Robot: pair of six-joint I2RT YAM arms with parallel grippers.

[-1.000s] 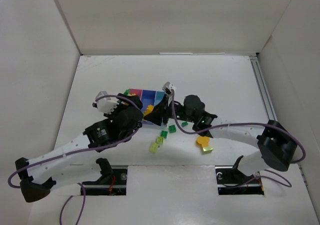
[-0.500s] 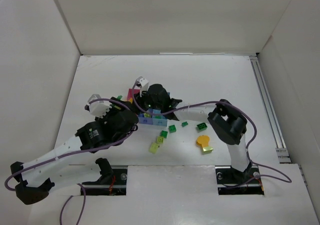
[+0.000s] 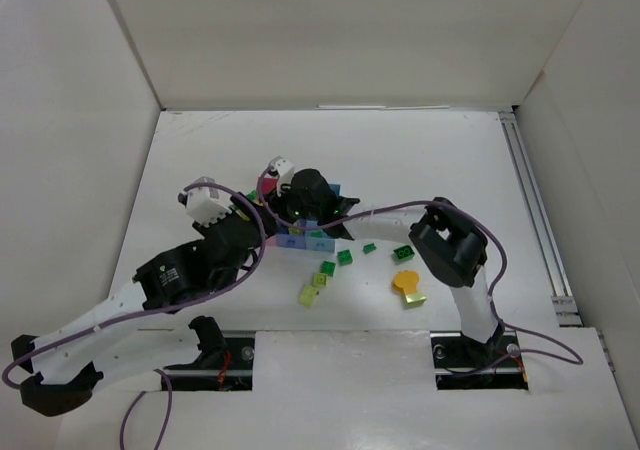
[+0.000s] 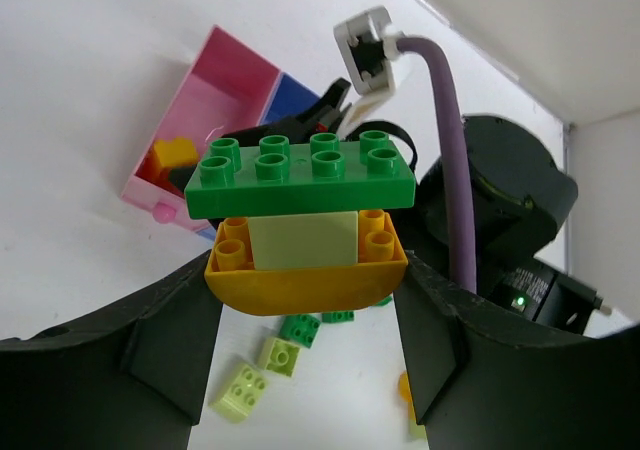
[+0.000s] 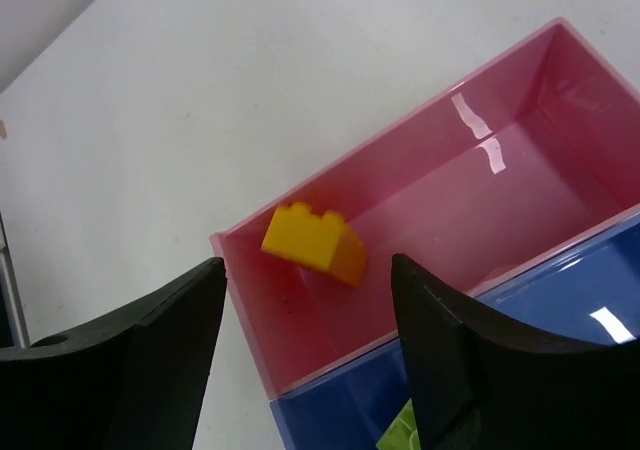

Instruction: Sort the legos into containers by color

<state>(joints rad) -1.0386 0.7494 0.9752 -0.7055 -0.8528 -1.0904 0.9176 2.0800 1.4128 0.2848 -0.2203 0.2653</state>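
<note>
— Small orange-yellow plastic brick (image 5: 313, 242): where?

— Inside the pink plastic bin (image 5: 520, 190), by one end wall, straight beyond the right claw (image 5: 308, 260); claw wide, gripping nothing.

— And the left claw (image 4: 305, 295)?

— Clamped on a three-colour stack of plastic bricks (image 4: 300, 220): green on top, lime in the middle, orange-yellow beneath, long axis crosswise, jaw to jaw. Pink bin up-left of it in that wrist view. Probably needs splitting before any drop; right claw nearest for the pull.

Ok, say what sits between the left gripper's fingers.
The left gripper clamps a stack: dark green brick on a lime brick on an orange-yellow curved piece, shown in the left wrist view.
</note>
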